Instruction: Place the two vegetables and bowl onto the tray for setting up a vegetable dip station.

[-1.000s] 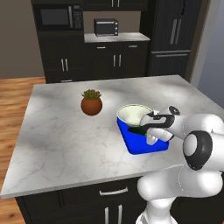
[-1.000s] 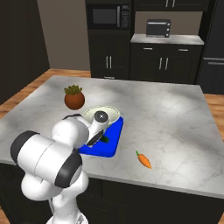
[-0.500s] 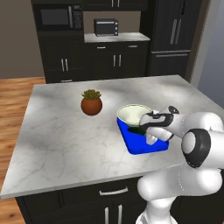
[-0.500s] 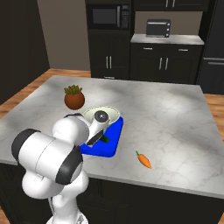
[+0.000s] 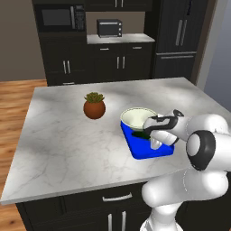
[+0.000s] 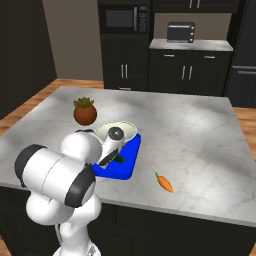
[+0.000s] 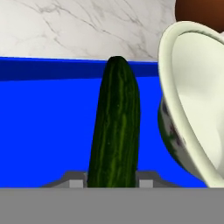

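- Little has moved since half a second ago: gripper (image 5: 155,136) sits marginally lower over the tray than before; bowl, carrot and plant unchanged.
- Hand view, nearest: two grey fingertips (image 7: 74,180) show at either side of the cucumber's near end, touching or all but touching it. Jaws narrow, about a cucumber's width apart; true grip cannot be told for sure.
- Cucumber (image 7: 116,127) runs straight away from the hand, dark green with paler streaks, lying over the blue tray floor (image 7: 43,127). Its far tip reaches the tray's far rim.
- Bowl (image 7: 197,100) just right of the cucumber in the hand view, cream rim, pale inside; whether bowl wall and cucumber touch is not clear.
- Beyond the tray rim: marbled counter (image 7: 87,26).
- Left base view: gripper low over the tray (image 5: 144,151), a dark sliver of cucumber (image 5: 139,134) under it, bowl (image 5: 135,118) on the tray's far end.
- Right base view: arm covers much of the tray (image 6: 122,162); bowl (image 6: 120,129) on its far end, cucumber (image 6: 119,159) peeking beside the wrist.
- Carrot (image 6: 164,183) lies on the counter right of the tray, well apart from it, near the front edge.
- Farther back: plant (image 5: 94,105) in a brown pot, left of the bowl, apart from the tray.
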